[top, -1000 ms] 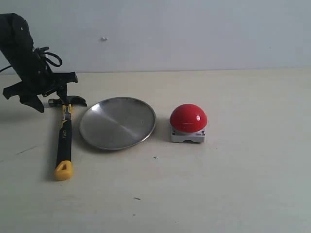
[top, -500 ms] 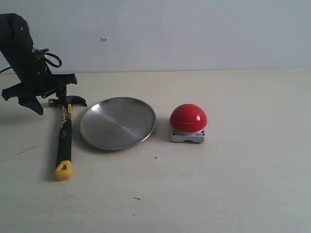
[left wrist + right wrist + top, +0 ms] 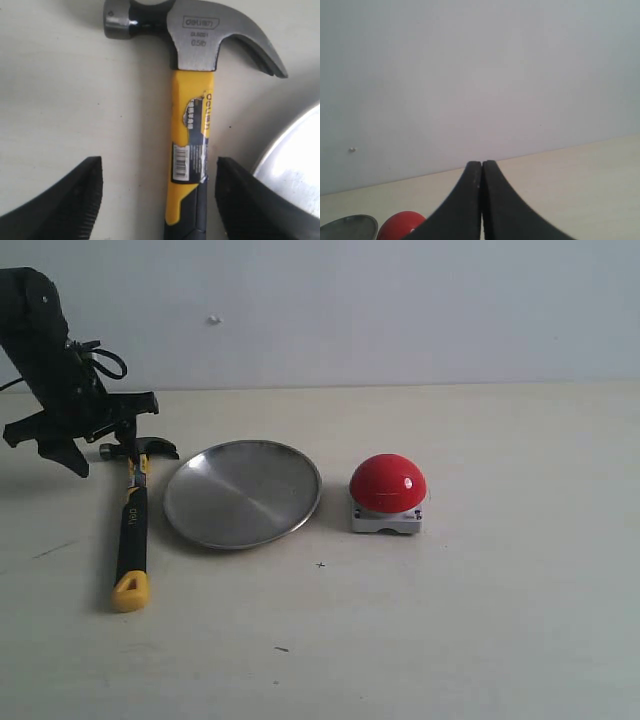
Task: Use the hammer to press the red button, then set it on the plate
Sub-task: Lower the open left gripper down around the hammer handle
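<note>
Over on the left of the pale table (image 3: 480, 620) the hammer (image 3: 131, 530) lies flat, its dark metal head at the far end and the yellow butt of the handle pointing toward the near edge. The claw curves off to the right, toward the plate (image 3: 242, 493). That round silver dish sits just beside the hammer on its right. In the left wrist view a strip of bare table shows between the handle and the plate's rim (image 3: 295, 150), so the two are close but apart.

The left gripper (image 3: 105, 445) hangs over the head end of the hammer, its black arm slanting up and away to the far left. Its jaws are spread wide and it has hold of nothing. The left wrist view shows one ribbed finger (image 3: 75, 195) on each side of the yellow part of the handle (image 3: 192, 145), with table showing in the gap on both sides. How high the fingertips stand above the table I cannot tell.

To the right of the plate, with a small gap between them, the red button (image 3: 388, 483) sits untouched on its grey square base.

The right gripper (image 3: 482, 170) is out of sight in the exterior view. Its own camera shows the two black fingers pressed flat together with nothing between them, pointed toward the plain wall (image 3: 400, 310) at the far side, with the button and a sliver of the plate low in the picture.
</note>
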You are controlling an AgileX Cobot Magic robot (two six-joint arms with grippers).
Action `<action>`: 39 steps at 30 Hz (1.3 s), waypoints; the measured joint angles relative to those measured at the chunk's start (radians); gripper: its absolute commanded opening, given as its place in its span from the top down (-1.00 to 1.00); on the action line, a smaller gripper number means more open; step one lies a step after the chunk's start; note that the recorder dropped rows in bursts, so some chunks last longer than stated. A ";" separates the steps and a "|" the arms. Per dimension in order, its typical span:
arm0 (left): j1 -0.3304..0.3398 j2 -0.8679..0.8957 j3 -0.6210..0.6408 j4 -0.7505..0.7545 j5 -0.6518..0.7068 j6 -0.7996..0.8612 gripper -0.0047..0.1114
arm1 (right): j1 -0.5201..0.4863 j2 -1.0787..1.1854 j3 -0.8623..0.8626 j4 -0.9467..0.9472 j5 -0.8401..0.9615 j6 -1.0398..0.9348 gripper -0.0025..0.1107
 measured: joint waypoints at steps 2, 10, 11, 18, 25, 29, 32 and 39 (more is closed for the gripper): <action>0.000 0.000 0.000 0.001 0.000 0.000 -0.17 | 0.000 0.000 0.000 0.000 0.000 0.000 0.96; 0.000 0.054 -0.018 0.002 0.003 0.000 -0.17 | 0.000 0.000 0.000 0.000 0.000 0.000 0.96; 0.000 0.062 -0.022 0.002 0.003 0.000 -0.17 | 0.000 0.000 0.000 0.000 0.000 0.000 0.96; 0.000 0.073 -0.062 0.002 -0.001 -0.017 -0.17 | 0.000 0.000 0.000 0.000 0.000 0.000 0.96; 0.000 0.073 -0.062 0.002 0.001 -0.019 -0.17 | 0.000 0.000 0.000 0.000 0.000 0.000 0.96; 0.000 0.073 -0.062 0.002 0.005 -0.019 -0.17 | 0.000 0.000 0.000 0.000 0.000 0.000 0.96; 0.000 0.073 -0.062 0.002 0.027 -0.019 -0.17 | 0.000 0.000 0.000 0.000 0.000 0.000 0.96; 0.000 0.073 -0.062 0.002 0.076 -0.019 -0.17 | 0.000 0.000 0.000 0.000 0.000 0.000 0.96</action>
